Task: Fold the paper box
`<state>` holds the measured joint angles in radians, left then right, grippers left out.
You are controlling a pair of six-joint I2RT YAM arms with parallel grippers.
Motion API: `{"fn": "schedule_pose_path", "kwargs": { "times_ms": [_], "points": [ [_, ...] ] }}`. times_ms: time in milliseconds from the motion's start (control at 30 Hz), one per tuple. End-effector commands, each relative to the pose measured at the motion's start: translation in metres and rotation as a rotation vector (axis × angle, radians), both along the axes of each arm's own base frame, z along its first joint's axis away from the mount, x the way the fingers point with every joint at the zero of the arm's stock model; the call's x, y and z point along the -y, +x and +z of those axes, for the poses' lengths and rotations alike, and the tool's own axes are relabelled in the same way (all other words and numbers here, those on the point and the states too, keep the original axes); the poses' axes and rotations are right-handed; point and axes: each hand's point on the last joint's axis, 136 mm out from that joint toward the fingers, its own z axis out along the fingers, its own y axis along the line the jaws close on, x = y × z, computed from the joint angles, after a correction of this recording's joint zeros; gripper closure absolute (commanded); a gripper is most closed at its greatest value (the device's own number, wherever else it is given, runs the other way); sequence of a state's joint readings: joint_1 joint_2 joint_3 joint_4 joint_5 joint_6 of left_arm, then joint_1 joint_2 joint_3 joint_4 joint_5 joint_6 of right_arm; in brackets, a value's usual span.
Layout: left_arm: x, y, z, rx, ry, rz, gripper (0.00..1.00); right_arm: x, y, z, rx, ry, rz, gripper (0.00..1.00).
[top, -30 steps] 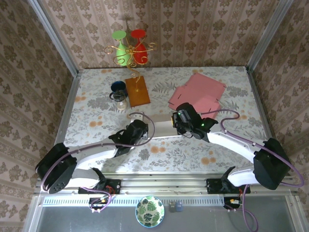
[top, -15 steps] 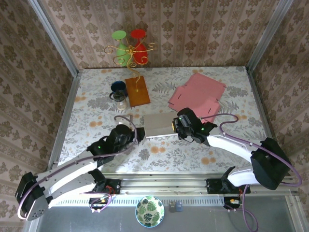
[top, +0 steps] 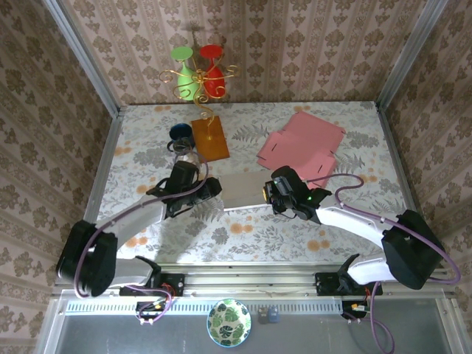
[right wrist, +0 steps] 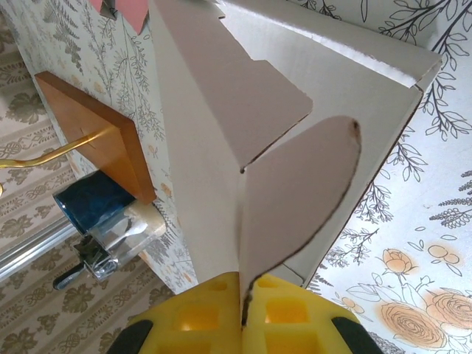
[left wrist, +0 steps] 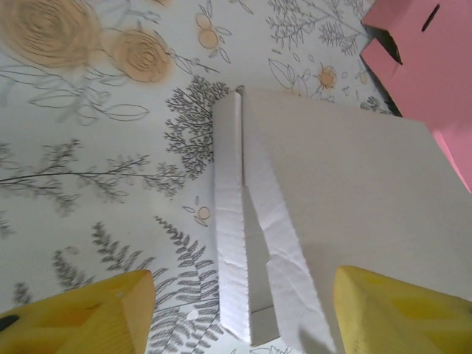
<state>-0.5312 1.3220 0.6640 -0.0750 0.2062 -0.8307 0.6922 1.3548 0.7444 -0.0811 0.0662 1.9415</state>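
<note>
Paper box (top: 242,190): right gripper (right wrist: 243,310) pinches round flap (right wrist: 295,192); left gripper (left wrist: 243,306) released, straddling side flap (left wrist: 228,221); should close squarely before creasing.

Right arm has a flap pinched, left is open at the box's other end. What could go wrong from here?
The right gripper grips the box by one rounded flap alone; a pull could crease or tear it.
The left gripper is open over the loose end panels; closing might crush them rather than fold.
The left arm passes close to the blue cup; a swing could knock it.
</note>
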Motion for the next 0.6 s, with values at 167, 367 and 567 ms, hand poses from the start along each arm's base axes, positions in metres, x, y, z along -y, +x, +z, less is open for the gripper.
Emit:
{"fn": "schedule_pose_path", "kwargs": {
  "times_ms": [167, 367, 567],
  "points": [
    [0.023, 0.010, -0.007, -0.032, -0.042, -0.066, 0.41, 0.007, -0.011, -0.021, -0.051, -0.043, 0.012, 1.00],
    [0.023, 0.008, -0.018, -0.035, -0.057, -0.044, 0.46, 0.006, -0.012, -0.024, -0.060, -0.047, 0.021, 1.00],
    [0.028, 0.004, -0.026, -0.041, -0.043, -0.070, 0.48, 0.009, -0.017, -0.031, -0.076, -0.061, 0.028, 1.00]
  ]
}}
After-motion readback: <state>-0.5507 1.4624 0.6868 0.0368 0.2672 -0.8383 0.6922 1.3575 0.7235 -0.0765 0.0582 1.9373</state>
